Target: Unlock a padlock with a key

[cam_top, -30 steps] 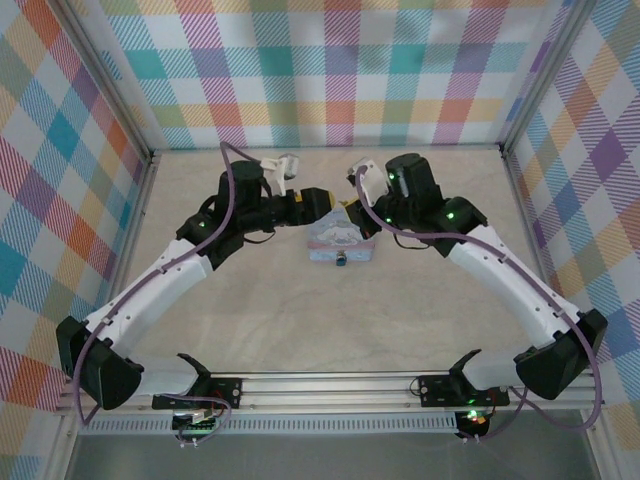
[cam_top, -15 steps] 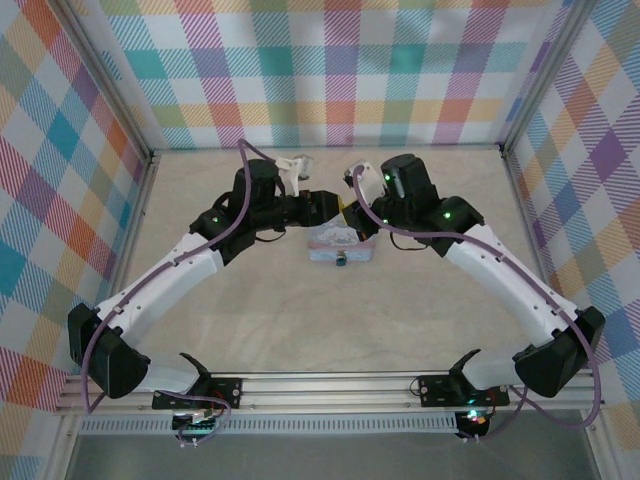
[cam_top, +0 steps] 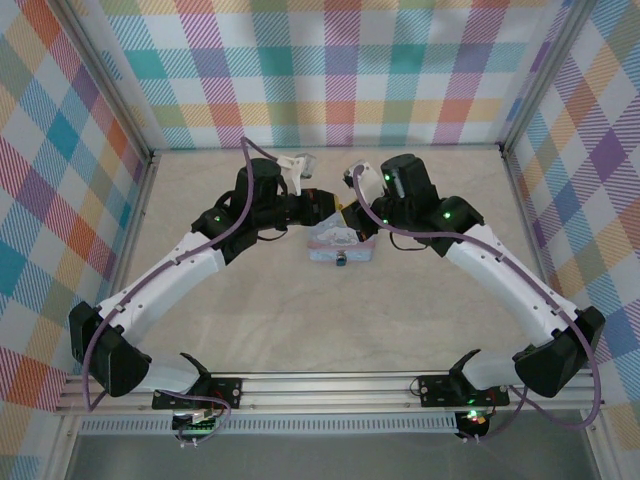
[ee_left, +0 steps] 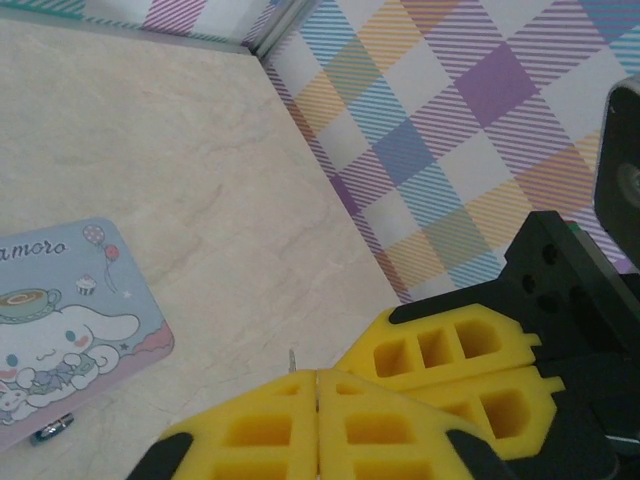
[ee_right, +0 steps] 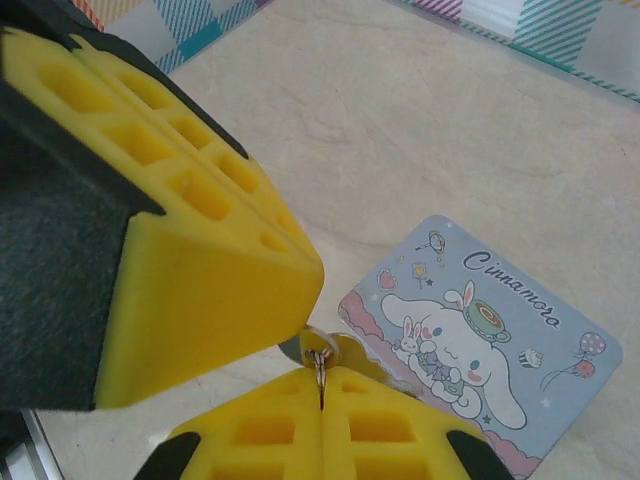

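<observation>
My right gripper (ee_right: 322,388) is shut on a small wire ring that carries the key (ee_right: 338,350), a flat metal piece hanging just above the pale blue cartoon tin (ee_right: 500,320). My left gripper (ee_left: 316,378) is shut, its yellow foam tips pressed up against the key's head; nothing shows in its seam. From the left wrist the key (ee_left: 291,358) is a thin sliver past my left finger. In the top view both grippers, left (cam_top: 333,206) and right (cam_top: 351,212), meet over the tin (cam_top: 340,242). The padlock (cam_top: 341,259) (ee_left: 50,430) is a tiny dark item at the tin's near edge.
Plaid walls close in the beige table (cam_top: 300,310) on three sides. Purple cables loop over both arms. An aluminium rail (cam_top: 330,385) runs along the near edge.
The left gripper closed against the right gripper over the tin. In the last half second almost nothing moved.
</observation>
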### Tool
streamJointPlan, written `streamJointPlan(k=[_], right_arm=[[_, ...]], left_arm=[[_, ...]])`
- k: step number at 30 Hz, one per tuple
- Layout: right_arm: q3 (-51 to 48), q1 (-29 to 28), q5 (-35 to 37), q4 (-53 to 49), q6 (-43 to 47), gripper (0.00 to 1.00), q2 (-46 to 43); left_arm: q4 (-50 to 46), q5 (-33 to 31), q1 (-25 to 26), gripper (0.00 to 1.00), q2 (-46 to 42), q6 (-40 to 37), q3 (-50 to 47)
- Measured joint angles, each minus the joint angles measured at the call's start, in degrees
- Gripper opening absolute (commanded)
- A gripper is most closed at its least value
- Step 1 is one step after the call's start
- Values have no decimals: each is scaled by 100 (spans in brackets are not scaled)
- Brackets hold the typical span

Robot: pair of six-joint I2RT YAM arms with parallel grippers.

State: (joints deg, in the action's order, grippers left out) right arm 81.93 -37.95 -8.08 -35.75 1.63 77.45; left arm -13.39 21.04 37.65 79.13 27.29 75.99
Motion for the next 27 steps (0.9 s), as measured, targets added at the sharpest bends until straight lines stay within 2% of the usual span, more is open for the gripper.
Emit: streamJointPlan(k=[4, 7, 13, 19, 25, 27], right_arm=[[-140, 0, 11, 70, -103, 52, -87], [-564, 2, 122, 251, -280, 61, -385], [-1665, 254, 131, 852, -1014, 63, -1303], [-2677, 468, 33, 1845, -1945, 68, -1923], [-3364, 1082, -1211, 3040, -2981, 60, -1985], [-3582, 1209, -1646, 3545, -3272, 55, -1954]], left_arm=[[-46, -103, 0, 0, 0, -35, 0], [-210, -195, 0, 0, 0, -118, 2], [-420, -245, 0, 0, 0, -190, -15], [-398, -26, 0, 0, -4, -205, -378], [-44, 455, 0, 0, -7, -98, -754], [103, 625, 0, 0, -7, -48, -802]])
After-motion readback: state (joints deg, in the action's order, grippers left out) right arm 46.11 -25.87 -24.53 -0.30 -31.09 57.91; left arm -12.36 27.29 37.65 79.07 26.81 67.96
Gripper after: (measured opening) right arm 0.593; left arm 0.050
